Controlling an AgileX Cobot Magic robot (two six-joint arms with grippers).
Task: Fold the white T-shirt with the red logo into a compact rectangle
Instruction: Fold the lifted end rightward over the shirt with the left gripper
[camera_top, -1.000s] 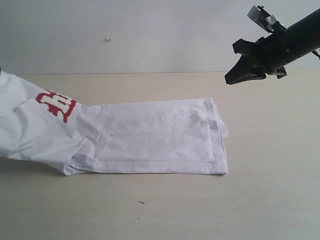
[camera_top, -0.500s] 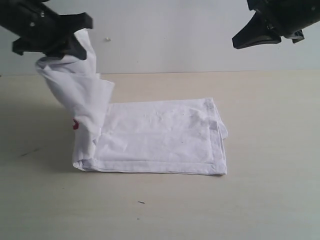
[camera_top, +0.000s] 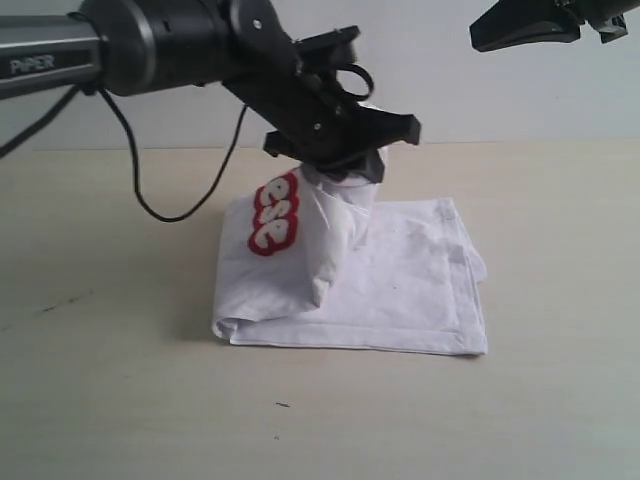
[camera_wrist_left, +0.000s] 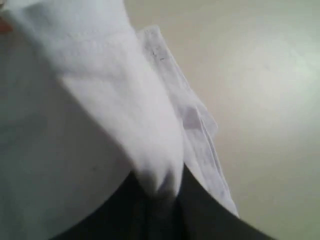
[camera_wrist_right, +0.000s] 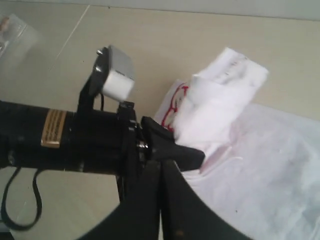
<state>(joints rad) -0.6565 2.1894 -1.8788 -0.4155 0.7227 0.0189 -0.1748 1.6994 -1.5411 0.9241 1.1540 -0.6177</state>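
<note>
Tabletop (camera_top: 560, 400) open around the white T-shirt (camera_top: 400, 290)

Shirt fold held up, centre frame.
The left gripper (camera_top: 342, 165) pinches bunched cloth of the white T-shirt (camera_top: 400, 290) above the table (camera_top: 550, 400); the red logo (camera_top: 274, 215) shows on the raised fold; right gripper (camera_top: 485, 38) well apart, upper right.

Bright, even light; soft shadow beside the white T-shirt (camera_top: 400, 290); left wrist view blurred.

White T-shirt (camera_top: 400, 290) lies folded flat near the middle of the desk (camera_top: 120, 400), one end raised and bunched, its red logo (camera_top: 274, 214) upright on the lifted fold.
</note>
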